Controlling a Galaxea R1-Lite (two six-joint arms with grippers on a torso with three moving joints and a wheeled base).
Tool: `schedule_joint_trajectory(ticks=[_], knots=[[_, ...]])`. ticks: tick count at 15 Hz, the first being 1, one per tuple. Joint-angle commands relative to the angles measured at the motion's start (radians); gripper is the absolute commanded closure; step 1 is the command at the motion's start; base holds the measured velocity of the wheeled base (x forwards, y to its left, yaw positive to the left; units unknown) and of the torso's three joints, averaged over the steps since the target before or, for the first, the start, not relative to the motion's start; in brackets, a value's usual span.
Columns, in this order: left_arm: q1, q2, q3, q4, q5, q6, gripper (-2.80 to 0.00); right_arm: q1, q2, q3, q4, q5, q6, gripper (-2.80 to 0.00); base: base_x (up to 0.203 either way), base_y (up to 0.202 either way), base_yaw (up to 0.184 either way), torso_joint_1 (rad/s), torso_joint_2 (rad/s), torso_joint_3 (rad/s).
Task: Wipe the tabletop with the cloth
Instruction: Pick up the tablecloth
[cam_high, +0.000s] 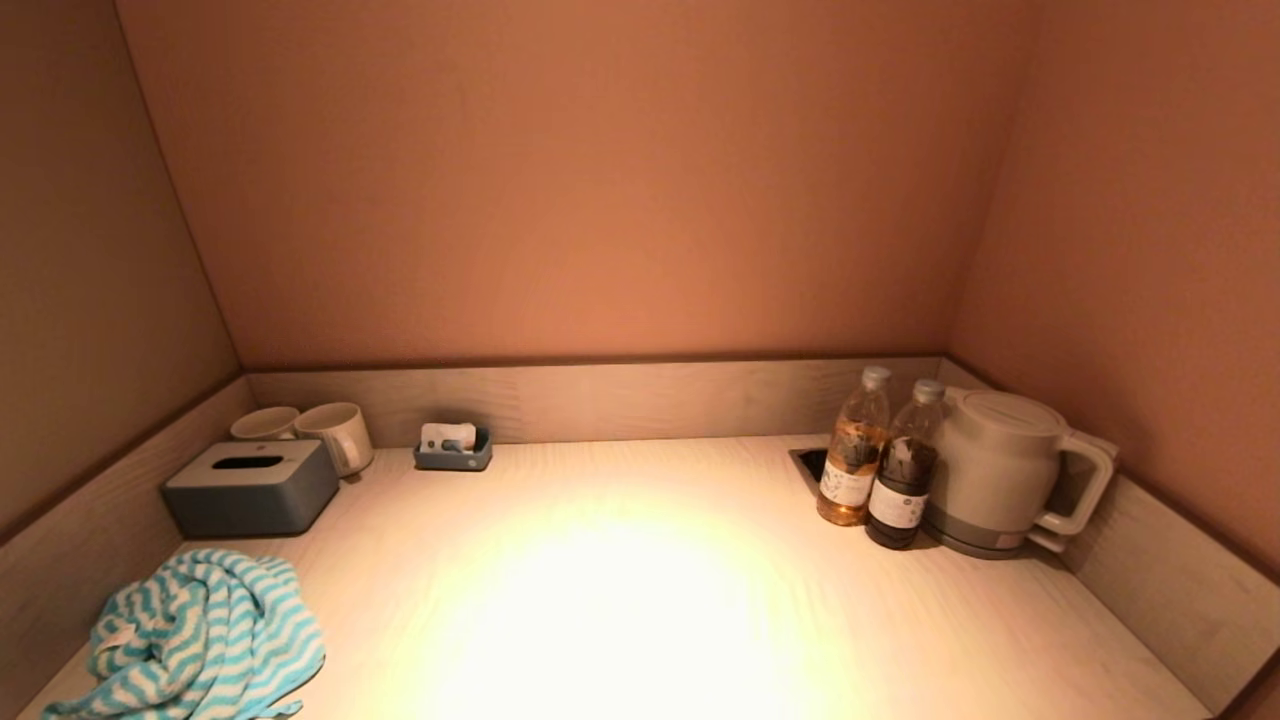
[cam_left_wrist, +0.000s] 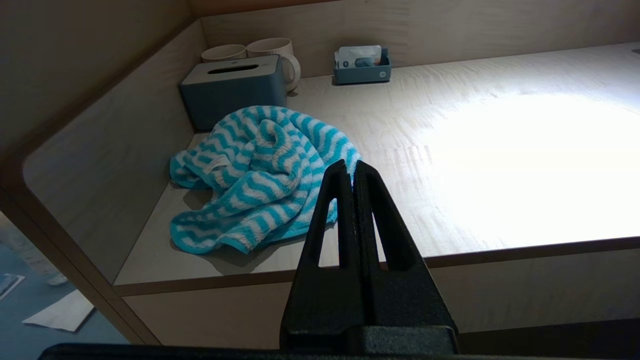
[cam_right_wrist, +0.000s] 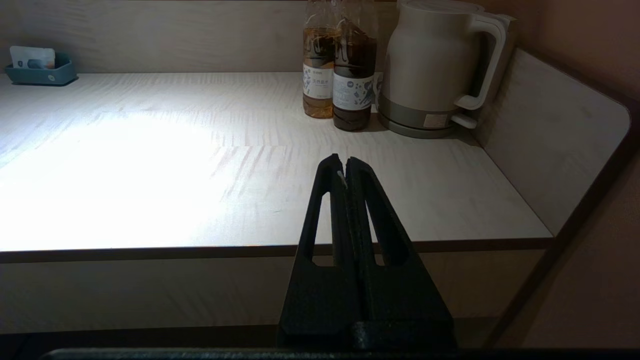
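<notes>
Nothing is wiped yet: the cloth (cam_high: 190, 635) lies bunched at the lower left of the worktop (cam_high: 640, 600), untouched. Left gripper (cam_left_wrist: 353, 172) and right gripper (cam_right_wrist: 345, 167) hang before its front edge, fingers pressed together, empty.

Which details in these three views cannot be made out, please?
- Head view: neither arm shows; glare washes out the pale wooden tabletop at its centre.
- Head view: the rear cream mug is partly hidden by the grey tissue box.
- All views: the bottle labels' print is too small to read.
- Left wrist view: the closed left gripper covers an edge of the blue-and-white striped cloth.
</notes>
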Motion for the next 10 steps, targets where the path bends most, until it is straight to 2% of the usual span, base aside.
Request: schedule_joint_trajectory(ticks=[1,7,10], knots=[[0.000,0.000,0.000,0.000,0.000,-0.003,0.00,0.000,0.000,0.000,-0.002,0.001,0.000,0.00,0.000,0.000,0.000,0.000,0.00,0.000],[0.000,0.000,0.002,-0.002,0.000,-0.009,0.00,0.000,0.000,0.000,0.000,0.001,0.000,0.00,0.000,0.000,0.000,0.000,0.00,0.000],[0.000,0.000,-0.003,-0.003,0.003,-0.045,0.00,0.000,0.000,0.000,0.000,0.001,0.000,0.00,0.000,0.000,0.000,0.000,0.00,0.000]])
